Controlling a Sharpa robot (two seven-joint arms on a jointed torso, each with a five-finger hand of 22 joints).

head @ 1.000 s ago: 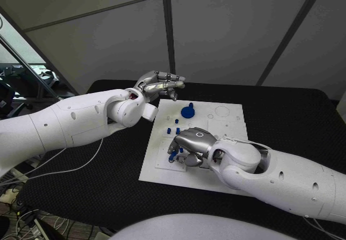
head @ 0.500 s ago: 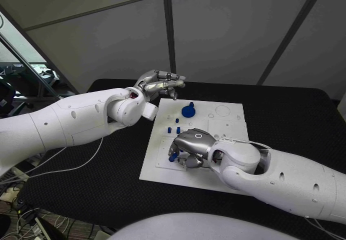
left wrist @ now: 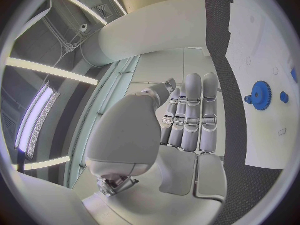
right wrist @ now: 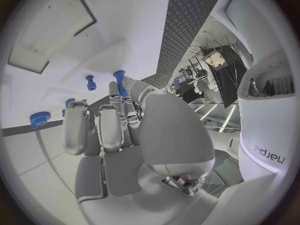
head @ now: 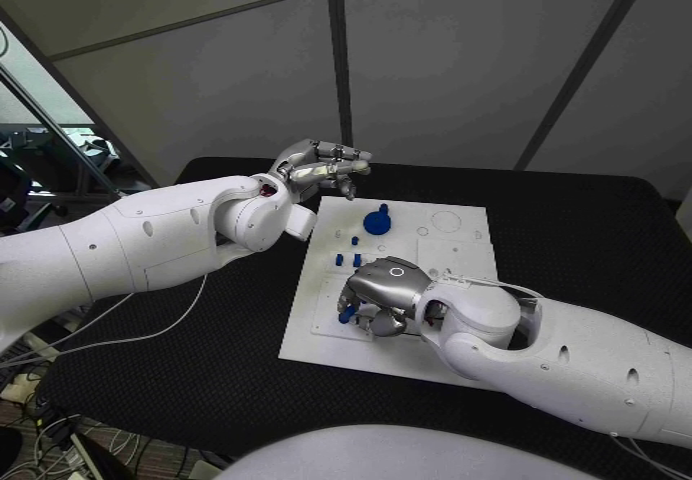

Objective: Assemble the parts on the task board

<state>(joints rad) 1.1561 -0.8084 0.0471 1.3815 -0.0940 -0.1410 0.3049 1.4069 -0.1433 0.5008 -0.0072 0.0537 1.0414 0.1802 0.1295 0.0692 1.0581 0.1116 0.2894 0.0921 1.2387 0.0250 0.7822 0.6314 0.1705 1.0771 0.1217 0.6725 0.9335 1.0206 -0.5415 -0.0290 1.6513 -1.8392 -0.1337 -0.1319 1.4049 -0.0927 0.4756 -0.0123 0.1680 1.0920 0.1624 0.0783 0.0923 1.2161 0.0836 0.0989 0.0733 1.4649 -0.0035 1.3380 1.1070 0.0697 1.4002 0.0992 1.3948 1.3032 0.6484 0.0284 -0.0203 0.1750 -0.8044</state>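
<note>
**Operator:** I've got the right hand (head: pixel 387 292) low over the near-left part of the white rectangular task board (head: pixel 459 225), fingers curled round a small blue peg (right wrist: pixel 120 83) pinched at the fingertips. I'd say we're mid-insertion, with the peg's lower end (head: pixel 346 316) close to the board.

**Observer:** And the left hand?

**Operator:** The left hand (head: pixel 320 165) hangs above the board's far-left corner, holding nothing, its fingers straight and side by side. The blue toothed gear wheel (head: pixel 376 223) stands on the board just beyond two short blue pins (head: pixel 348 260).

**Observer:** Next move?

**Operator:** My guess is that I line the peg upright over its hole and press down gently; a tilt could jam it.

**Observer:** Anything different from a second ago?

**Operator:** Hardly. The right hand has shifted slightly nearer; the left hand, gear and pins sit as before.
</note>
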